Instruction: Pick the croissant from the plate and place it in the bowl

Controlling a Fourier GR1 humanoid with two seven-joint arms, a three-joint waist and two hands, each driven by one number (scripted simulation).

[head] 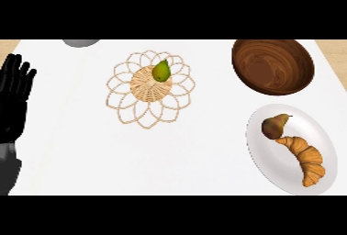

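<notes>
A golden-brown croissant (307,159) lies on the white plate (271,163) at the right of the head view, next to a brownish pear (274,126). Just above the plate stands a dark wooden bowl (273,66), with nothing showing inside it. My left hand (15,92) rests at the far left edge, fingers straight and pointing up, far from the plate. My right hand does not show.
A woven wicker trivet (150,89) with looped edges lies at the centre, and a green pear (161,71) sits on it. A grey round object (81,42) peeks in at the top left. Bare white counter spreads between the trivet and the plate.
</notes>
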